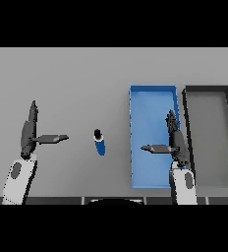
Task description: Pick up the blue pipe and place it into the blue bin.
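Left hand (pixel 28 130): lower left of the frame, over bare table; fingers straight and pointing toward the top of the frame, thumb stretched out sideways toward the pipe; open, holding nothing.
Gap left hand to pipe: the thumb tip stops short of the pipe, a strip of bare table between them.
Pipe (pixel 99 143): left of centre, on the table, well outside the bin; a short blue piece with a dark end toward the top of the frame, lying nearly straight up and down in the picture; nothing touches it.
Room around pipe: bare table on all sides; a clear strip lies between it and the bin's left edge.
Table (pixel 62 74): grey, open across the whole upper left and upper middle of the frame.
Bin (pixel 144 98): blue, right of centre, a long rectangle running from mid-frame down toward the lower edge; nothing lies in it.
Right hand (pixel 175 140): lower right, above the bin's right part near its right rim; fingers straight, thumb out to the left over the bin floor; open and empty.
Tray (pixel 209 128): dark-rimmed, grey inside, far right, just beside the bin's right edge.
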Robot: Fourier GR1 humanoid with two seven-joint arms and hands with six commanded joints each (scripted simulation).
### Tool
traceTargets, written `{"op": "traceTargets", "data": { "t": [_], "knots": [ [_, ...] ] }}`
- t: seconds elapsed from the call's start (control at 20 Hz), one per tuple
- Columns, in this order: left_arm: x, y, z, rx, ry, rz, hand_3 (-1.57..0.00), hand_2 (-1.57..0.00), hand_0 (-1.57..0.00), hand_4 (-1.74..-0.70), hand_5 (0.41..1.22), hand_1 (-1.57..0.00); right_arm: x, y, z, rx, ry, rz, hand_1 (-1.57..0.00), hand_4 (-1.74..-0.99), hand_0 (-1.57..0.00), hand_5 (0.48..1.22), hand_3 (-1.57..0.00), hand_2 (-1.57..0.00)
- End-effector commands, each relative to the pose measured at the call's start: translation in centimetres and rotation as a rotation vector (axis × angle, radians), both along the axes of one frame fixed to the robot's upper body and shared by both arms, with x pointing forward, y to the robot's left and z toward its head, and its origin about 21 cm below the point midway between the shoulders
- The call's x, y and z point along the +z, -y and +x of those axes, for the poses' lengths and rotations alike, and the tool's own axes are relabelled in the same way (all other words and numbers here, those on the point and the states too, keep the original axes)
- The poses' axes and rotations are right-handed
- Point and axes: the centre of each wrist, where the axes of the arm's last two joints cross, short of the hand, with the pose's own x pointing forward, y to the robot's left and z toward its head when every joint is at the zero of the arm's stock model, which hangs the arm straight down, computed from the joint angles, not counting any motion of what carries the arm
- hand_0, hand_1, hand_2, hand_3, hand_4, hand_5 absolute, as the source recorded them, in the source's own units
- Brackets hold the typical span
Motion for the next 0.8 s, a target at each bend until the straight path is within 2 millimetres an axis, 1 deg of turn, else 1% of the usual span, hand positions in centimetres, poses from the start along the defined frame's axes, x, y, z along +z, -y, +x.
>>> {"op": "traceTargets", "data": {
  "t": [0.0, 0.25, 0.3, 0.35, 0.4, 0.55, 0.6, 0.65, 0.7, 0.75],
  "knots": [
    [0.0, 0.0, 0.0, 0.000, 0.005, 0.000, 0.00, 0.00, 0.00, -1.01, 0.586, 0.00, 0.0, 0.0, 0.0, -0.001, 0.000, 0.000, 0.00, -1.222, 0.00, 0.603, 0.00, 0.00],
    [-0.1, 0.0, 0.0, -0.004, 0.002, 0.003, 0.00, 0.00, 0.00, -1.01, 0.586, 0.00, 0.2, 0.3, 0.1, -0.001, 0.006, 0.002, 0.00, -1.222, 0.00, 0.603, 0.00, 0.00],
    [-0.4, -1.1, -1.2, -0.136, 0.008, 0.081, 0.00, 0.00, 0.00, -1.01, 0.586, 0.00, 0.5, 1.1, -0.5, 0.044, 0.056, -0.111, 0.00, -1.222, 0.00, 0.603, 0.00, 0.00],
    [-0.3, -2.2, -1.6, -0.213, 0.013, 0.116, 0.00, 0.00, 0.00, -1.01, 0.588, 0.00, 0.6, 1.5, -1.2, 0.087, 0.086, -0.159, 0.00, -1.227, 0.00, 0.603, 0.00, 0.00],
    [-0.1, -2.5, -1.7, -0.256, 0.003, 0.139, 0.00, 0.00, 0.00, -1.01, 0.588, 0.00, 0.7, 1.6, -1.8, 0.104, 0.088, -0.186, 0.00, -1.230, 0.00, 0.601, 0.00, 0.00],
    [0.1, -3.1, -2.2, -0.300, 0.000, 0.169, 0.00, 0.00, 0.00, -1.01, 0.587, 0.00, 0.8, 1.5, -2.3, 0.133, 0.085, -0.222, 0.00, -1.231, 0.00, 0.599, 0.00, 0.00],
    [-0.1, -3.0, -2.3, -0.316, -0.014, 0.168, 0.00, 0.00, 0.00, -1.01, 0.587, 0.00, 1.0, 2.1, -2.5, 0.123, 0.081, -0.236, 0.00, -1.230, 0.00, 0.595, 0.00, 0.00],
    [0.0, -3.2, -2.4, -0.339, -0.008, 0.159, 0.00, 0.00, 0.00, -1.01, 0.589, 0.00, 1.1, 2.1, -2.5, 0.123, 0.077, -0.242, 0.00, -1.226, 0.00, 0.593, 0.00, 0.00],
    [0.3, -3.2, -2.3, -0.371, 0.003, 0.142, 0.00, 0.00, 0.00, -1.01, 0.592, 0.00, 1.5, 1.8, -2.2, 0.126, 0.080, -0.235, 0.00, -1.225, 0.00, 0.592, 0.00, 0.00],
    [0.0, -2.9, -2.5, -0.401, -0.005, 0.128, 0.00, 0.00, 0.00, -1.02, 0.594, 0.00, 1.6, 1.8, -2.3, 0.132, 0.081, -0.245, 0.00, -1.218, 0.00, 0.589, 0.00, 0.00]
  ]
}}
